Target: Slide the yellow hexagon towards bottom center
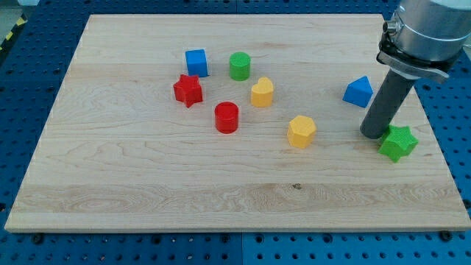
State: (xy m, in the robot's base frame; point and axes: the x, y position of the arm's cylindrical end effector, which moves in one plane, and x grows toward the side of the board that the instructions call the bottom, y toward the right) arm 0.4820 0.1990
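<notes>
The yellow hexagon (pixel 302 131) lies on the wooden board (pixel 147 184), right of the middle. My tip (pixel 374 134) rests on the board to the hexagon's right, about a hundred pixels away, touching or nearly touching the green star (pixel 398 142) on that star's left side. The dark rod rises from the tip to the arm at the view's top right.
A yellow heart-shaped block (pixel 262 93), a red cylinder (pixel 227 117), a red star (pixel 188 90), a blue cube (pixel 196 62) and a green cylinder (pixel 239 65) lie left of and above the hexagon. A blue triangular block (pixel 358 92) lies above my tip.
</notes>
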